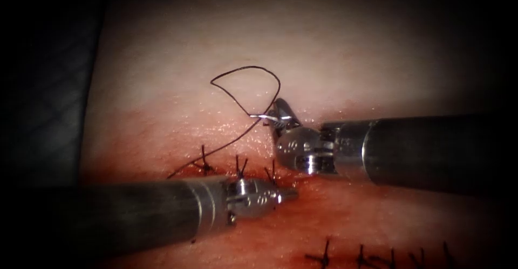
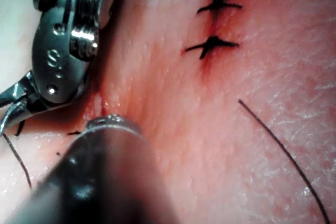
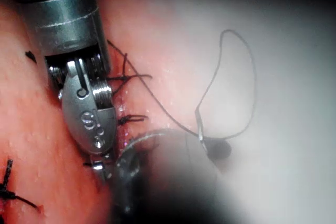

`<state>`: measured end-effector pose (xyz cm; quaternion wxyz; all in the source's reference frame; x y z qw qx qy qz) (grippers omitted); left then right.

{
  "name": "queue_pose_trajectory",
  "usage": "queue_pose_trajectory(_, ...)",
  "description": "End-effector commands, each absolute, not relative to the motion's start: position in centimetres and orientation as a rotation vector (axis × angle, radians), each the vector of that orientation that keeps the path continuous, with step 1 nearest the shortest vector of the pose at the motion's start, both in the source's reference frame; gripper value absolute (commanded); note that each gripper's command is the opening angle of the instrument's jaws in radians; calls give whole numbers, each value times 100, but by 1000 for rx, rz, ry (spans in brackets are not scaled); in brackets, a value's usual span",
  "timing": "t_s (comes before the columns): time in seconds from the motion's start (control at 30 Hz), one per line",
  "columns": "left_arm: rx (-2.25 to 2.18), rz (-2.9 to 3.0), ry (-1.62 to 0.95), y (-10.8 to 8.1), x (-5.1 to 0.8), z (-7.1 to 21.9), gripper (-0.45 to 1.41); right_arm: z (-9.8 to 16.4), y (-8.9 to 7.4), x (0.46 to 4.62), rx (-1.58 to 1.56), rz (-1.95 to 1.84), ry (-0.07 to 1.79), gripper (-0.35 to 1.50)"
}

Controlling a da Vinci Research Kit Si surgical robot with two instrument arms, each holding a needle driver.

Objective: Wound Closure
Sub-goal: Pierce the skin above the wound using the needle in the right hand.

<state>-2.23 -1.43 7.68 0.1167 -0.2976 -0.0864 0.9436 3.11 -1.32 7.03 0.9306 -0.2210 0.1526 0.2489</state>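
Observation:
The tissue point(image 1: 178, 59) has a stitched cut running across the endoscope view, with several dark stitches point(image 1: 239, 167) on it. My right tool point(image 1: 280, 116) comes in from the right and stands just beyond the cut, jaws shut on the needle point(image 1: 266, 119), a short bright sliver near its thread end. The rest of the curve is hidden. Thread point(image 1: 244, 68) loops above the jaws, then trails down-left to the leftmost stitch. My left tool point(image 1: 289, 194) lies on the near side of the cut, jaws shut and holding nothing. The left wrist view shows the right tool point(image 2: 17, 103) and thread point(image 2: 283, 150).
A second row of stitches point(image 1: 326, 258) lies along the near edge of the endoscope view. Red fluid point(image 1: 334, 209) wets the tissue around both cuts. A dark cloth point(image 1: 43, 85) borders the tissue at the left. The right wrist view shows the left tool point(image 3: 86, 114) beside stitches point(image 3: 131, 120).

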Motion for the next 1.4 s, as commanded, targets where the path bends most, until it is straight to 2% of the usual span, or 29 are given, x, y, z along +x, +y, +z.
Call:
queue_pose_trajectory(0.03, -873, 2763, -253, -144, -229, 773, -45, 702, -132, 319, -446, 505, 331, -35)
queue_pose_trajectory(0.2, -872, 2762, -253, -145, -229, 773, -45, 693, -136, 319, -439, 458, 395, -35)
queue_pose_trajectory(0.4, -872, 2762, -253, -144, -229, 773, -45, 686, -136, 293, -379, 305, 700, -35)
queue_pose_trajectory(0.5, -872, 2762, -252, -145, -229, 773, -45, 688, -135, 267, -242, 274, 938, -35)
queue_pose_trajectory(0.7, -872, 2762, -252, -144, -229, 773, -45, 703, -110, 229, -38, 361, 1125, -35)
queue_pose_trajectory(0.8, -871, 2762, -250, -145, -231, 775, -45, 709, -98, 223, 61, 449, 1163, -35)
queue_pose_trajectory(1.3, -867, 2764, -251, -145, -231, 775, -45, 735, -60, 243, 660, 810, 1361, -35)
queue_pose_trajectory(1.37, -867, 2764, -251, -145, -231, 775, -45, 739, -62, 245, 778, 966, 1439, -35)
queue_pose_trajectory(1.4, -866, 2764, -251, -146, -232, 775, -45, 743, -69, 250, 934, 1184, 1443, -35)
